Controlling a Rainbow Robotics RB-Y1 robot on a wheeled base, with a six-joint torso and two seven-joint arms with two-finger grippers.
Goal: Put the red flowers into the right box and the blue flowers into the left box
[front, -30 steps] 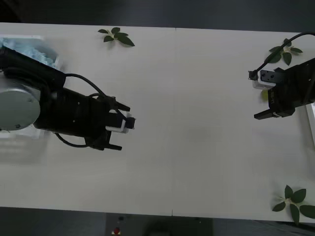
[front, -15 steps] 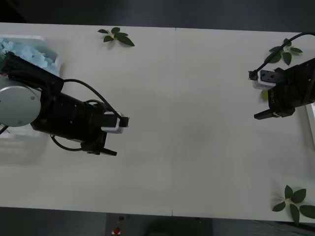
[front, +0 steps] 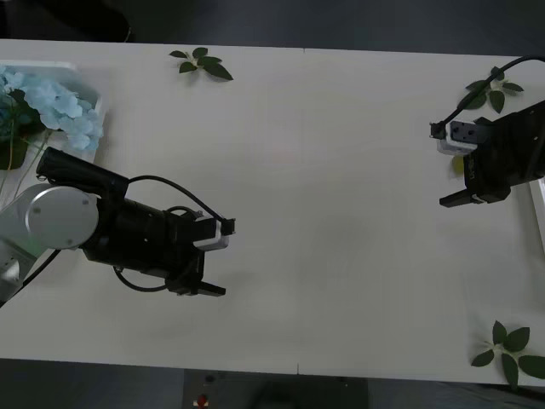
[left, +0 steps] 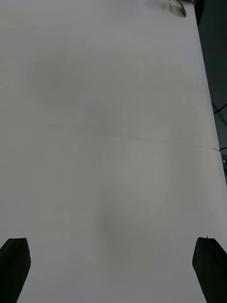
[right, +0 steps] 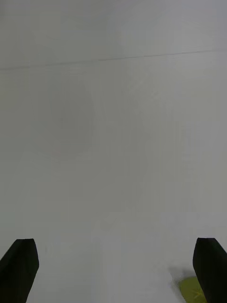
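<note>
While both arms hover over pale table [front: 341, 213], dark floor shows beyond far and near edges. Thin seam crosses tabletop in both wrist views. No readable writing or labels.

Left gripper [front: 213, 260]: above near-left table area, fingers spread wide, holding nothing.
Right gripper [front: 456, 166]: far right, fingers apart, empty.

Blue flowers [front: 55, 106] lie in left box [front: 85, 72] at far-left corner.
Right box [front: 538, 213]: thin rim at right edge.
Loose leaf sprigs [front: 202, 63] scattered near table edges.
</note>
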